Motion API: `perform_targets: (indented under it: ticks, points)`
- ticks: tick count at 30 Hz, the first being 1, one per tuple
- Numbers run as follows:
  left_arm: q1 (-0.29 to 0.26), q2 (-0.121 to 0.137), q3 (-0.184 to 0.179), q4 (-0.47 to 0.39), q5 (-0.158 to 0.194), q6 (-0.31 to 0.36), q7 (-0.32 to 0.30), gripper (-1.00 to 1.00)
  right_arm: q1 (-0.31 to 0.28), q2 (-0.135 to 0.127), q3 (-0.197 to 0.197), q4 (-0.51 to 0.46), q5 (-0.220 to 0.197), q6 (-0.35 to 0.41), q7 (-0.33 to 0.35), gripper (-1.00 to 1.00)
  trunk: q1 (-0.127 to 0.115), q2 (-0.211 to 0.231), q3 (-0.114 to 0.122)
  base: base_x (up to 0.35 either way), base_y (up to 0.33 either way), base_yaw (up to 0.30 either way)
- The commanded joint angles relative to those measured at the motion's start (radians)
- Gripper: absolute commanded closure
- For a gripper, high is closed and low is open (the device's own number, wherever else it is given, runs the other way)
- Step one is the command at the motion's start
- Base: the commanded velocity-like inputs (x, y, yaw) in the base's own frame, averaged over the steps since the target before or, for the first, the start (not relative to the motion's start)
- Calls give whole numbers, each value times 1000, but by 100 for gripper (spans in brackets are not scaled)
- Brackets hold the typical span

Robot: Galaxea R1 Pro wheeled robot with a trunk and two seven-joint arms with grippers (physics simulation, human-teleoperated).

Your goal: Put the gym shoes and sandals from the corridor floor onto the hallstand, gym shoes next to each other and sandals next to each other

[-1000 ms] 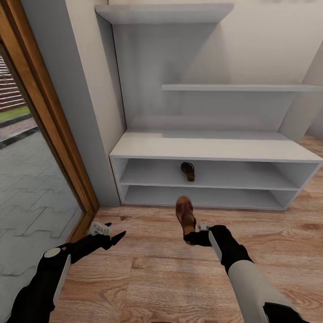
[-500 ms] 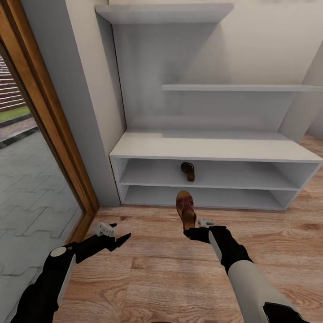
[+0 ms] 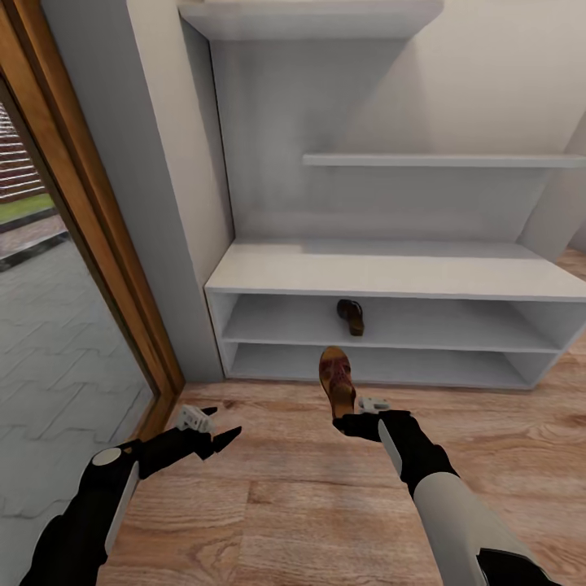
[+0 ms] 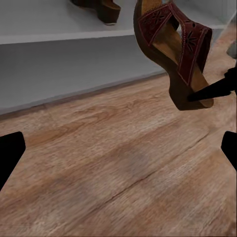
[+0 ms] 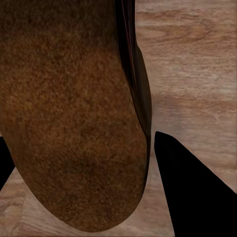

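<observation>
One dark brown sandal hangs heel-down just above the corridor floor, in front of the hallstand. My right gripper is shut on its heel end. The right wrist view looks down at its sole between the black fingers. A second sandal lies on the hallstand's upper cubby shelf, behind the held one. My left gripper hovers open over the floor to the left, holding nothing. Its view shows the held sandal and the shelved sandal. The gym shoes are out of view.
A wood-framed glass door runs along the left, with grey paving outside. A grey wall pillar stands between the door and the hallstand. Stepped wall shelves hang above the bench top. Bare planks stretch right of my right arm.
The right gripper has lifted the sandal slightly and carried it toward the hallstand. The left gripper edged to the right. The camera has moved, so the hallstand sits a little further right in view.
</observation>
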Motion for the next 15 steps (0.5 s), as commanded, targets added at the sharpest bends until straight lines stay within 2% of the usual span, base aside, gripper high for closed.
perform_targets:
  ticks: [1,2,3,5,7,8,9,15]
  points:
    - [-1,-1,1,-1,-4,9,-21,-100,0,2,-8,-2,9,5,6,100,0,0,-1,40,32,0]
    - [-1,-1,1,-1,-4,10,-36,-100,0,2,-8,-2,9,5,6,100,0,0,-1,32,25,0]
    - [-1,-4,0,-1,-3,11,-130,-100,0,2,-7,-1,9,5,6,100,0,0,-1,63,12,0]
    - [-1,-14,0,-2,-3,11,-161,-100,0,2,-7,-1,9,5,6,100,0,0,-1,100,38,0]
    - [-1,-29,0,-2,-3,11,-177,-100,0,2,-7,-1,9,5,6,100,0,0,-1,172,95,0]
    - [-1,-50,0,-1,-4,11,-186,-100,0,1,-7,-1,9,5,6,100,0,0,-1,242,168,0]
    - [-1,-57,-1,-1,-4,11,-188,-100,0,1,-7,-2,9,5,6,100,0,0,-1,257,186,0]
    - [-1,-68,-1,0,-4,11,-192,-100,0,2,-8,-3,9,5,7,100,0,0,-1,201,139,0]
